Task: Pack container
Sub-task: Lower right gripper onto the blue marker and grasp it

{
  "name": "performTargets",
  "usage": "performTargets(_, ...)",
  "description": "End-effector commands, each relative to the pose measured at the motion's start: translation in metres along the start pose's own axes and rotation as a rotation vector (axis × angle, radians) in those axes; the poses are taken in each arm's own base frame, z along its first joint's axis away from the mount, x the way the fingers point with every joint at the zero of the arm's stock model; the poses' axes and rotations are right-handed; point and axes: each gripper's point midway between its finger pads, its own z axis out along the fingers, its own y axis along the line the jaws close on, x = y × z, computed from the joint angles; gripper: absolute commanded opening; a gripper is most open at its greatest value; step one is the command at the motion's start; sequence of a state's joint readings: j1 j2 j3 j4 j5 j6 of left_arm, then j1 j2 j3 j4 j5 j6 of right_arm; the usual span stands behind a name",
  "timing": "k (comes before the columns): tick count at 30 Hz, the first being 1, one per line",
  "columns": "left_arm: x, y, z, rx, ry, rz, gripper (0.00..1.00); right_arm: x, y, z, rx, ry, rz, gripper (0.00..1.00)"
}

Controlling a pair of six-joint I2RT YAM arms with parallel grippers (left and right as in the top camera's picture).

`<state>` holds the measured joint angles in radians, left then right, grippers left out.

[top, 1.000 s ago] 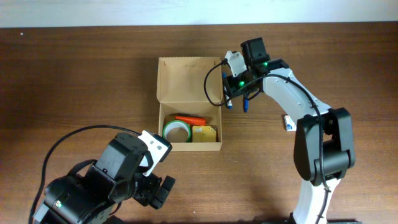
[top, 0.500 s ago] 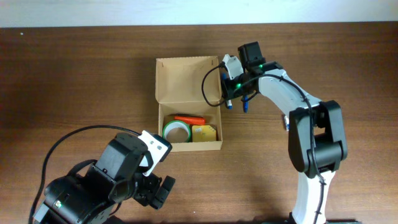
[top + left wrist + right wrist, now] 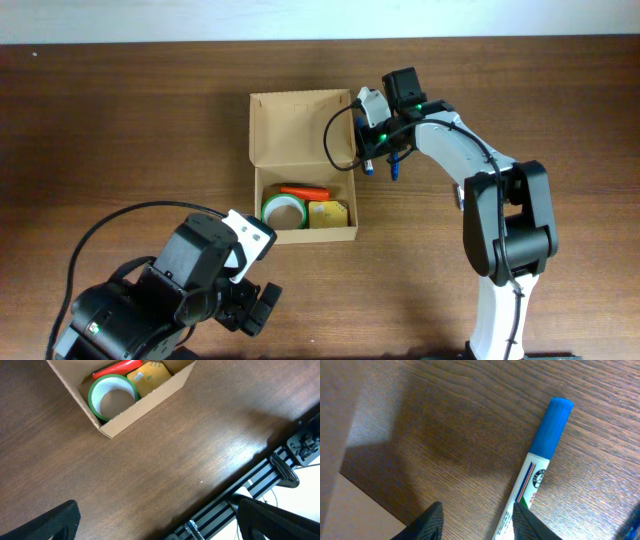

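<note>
Right gripper (image 3: 382,150): jaws partway apart. A blue-capped marker (image 3: 540,465) runs between the fingertips, against one finger (image 3: 526,521); whether it is gripped cannot be told.
Container (image 3: 300,128): tan cardboard box on the table (image 3: 140,120), lid flap laid open to the far side. It sits just left of the right gripper, which is beside the flap's right edge.
Contents: green tape roll (image 3: 282,210), orange pen (image 3: 306,190), yellow packet (image 3: 330,214).
Left gripper (image 3: 256,306): fully spread, holding nothing, at the near left, with the box beyond it.
</note>
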<state>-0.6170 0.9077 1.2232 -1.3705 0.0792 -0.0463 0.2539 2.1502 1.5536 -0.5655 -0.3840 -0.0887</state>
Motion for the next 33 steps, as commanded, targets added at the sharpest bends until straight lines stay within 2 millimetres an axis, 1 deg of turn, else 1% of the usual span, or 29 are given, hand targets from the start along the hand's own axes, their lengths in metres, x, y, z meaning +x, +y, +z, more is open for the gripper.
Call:
performTargets(1, -0.003, -0.003, -0.005, 0.013, -0.019, -0.003, 1.0, 0.007, -0.001, 0.008, -0.028, 0.016, 0.014, 0.46)
performTargets(7, -0.003, -0.003, -0.005, 0.013, -0.019, -0.003, 1.0, 0.018, -0.004, 0.022, -0.038, 0.052, 0.049, 0.46)
performTargets(12, -0.003, -0.003, -0.005, 0.013, -0.019, -0.003, 1.0, 0.018, -0.011, 0.022, -0.005, 0.052, 0.048, 0.46)
performTargets(15, -0.003, -0.003, -0.005, 0.013, -0.019, -0.003, 0.99, 0.022, -0.016, 0.022, 0.021, 0.068, 0.054, 0.46)
performTargets(18, -0.003, -0.003, -0.005, 0.013, -0.019, -0.003, 1.0, 0.026, -0.016, 0.021, 0.025, 0.085, 0.06, 0.46)
performTargets(21, -0.003, -0.003, -0.005, 0.013, -0.019, -0.003, 1.0, 0.024, -0.012, 0.014, 0.022, 0.085, 0.06, 0.46)
performTargets(28, -0.003, -0.003, -0.005, 0.013, -0.019, -0.003, 1.0, -0.002, -0.003, -0.023, 0.035, -0.006, 0.028, 0.46)
performTargets(33, -0.003, -0.003, -0.005, 0.013, -0.019, -0.003, 0.99, -0.009, -0.002, -0.039, 0.041, -0.032, 0.027, 0.46)
